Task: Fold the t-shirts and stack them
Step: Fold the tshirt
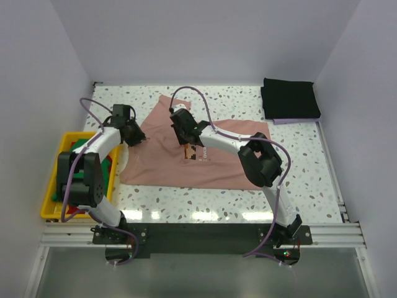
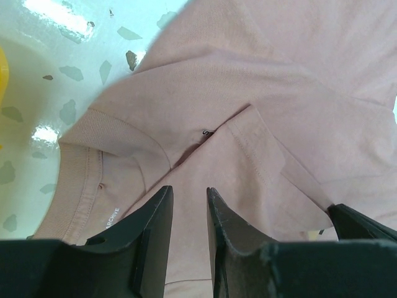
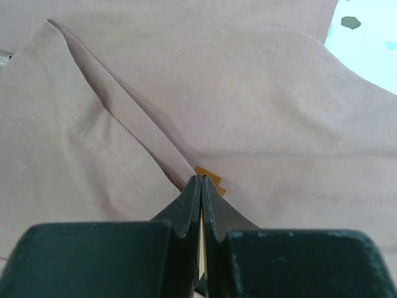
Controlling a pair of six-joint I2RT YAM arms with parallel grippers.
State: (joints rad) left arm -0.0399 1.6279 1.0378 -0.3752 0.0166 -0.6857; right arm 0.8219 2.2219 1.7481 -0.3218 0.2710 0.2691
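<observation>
The pink t-shirt [image 1: 214, 171] lies spread in the middle of the table [image 1: 304, 186]. Its length seems to run side to side, with the collar [image 2: 73, 180] at the left end and one sleeve pointing toward the far edge. A crease of cloth is raised near its middle.

The right claw [image 1: 186, 145] is down on the shirt's centre, next to the printed patch. Its fingers are pressed together at the tip of a raised crease, so it appears to be pinching the fabric. The left claw [image 1: 137, 137] hangs just over the collar end with only a narrow gap between its fingers [image 2: 155, 230], holding nothing.

Any fold along the length would likely start from that left end, where the left arm is nearer.

A folded black shirt [image 1: 290, 98] sits well apart at the far right corner. A yellow bin [image 1: 51, 186] stands off the left edge.
</observation>
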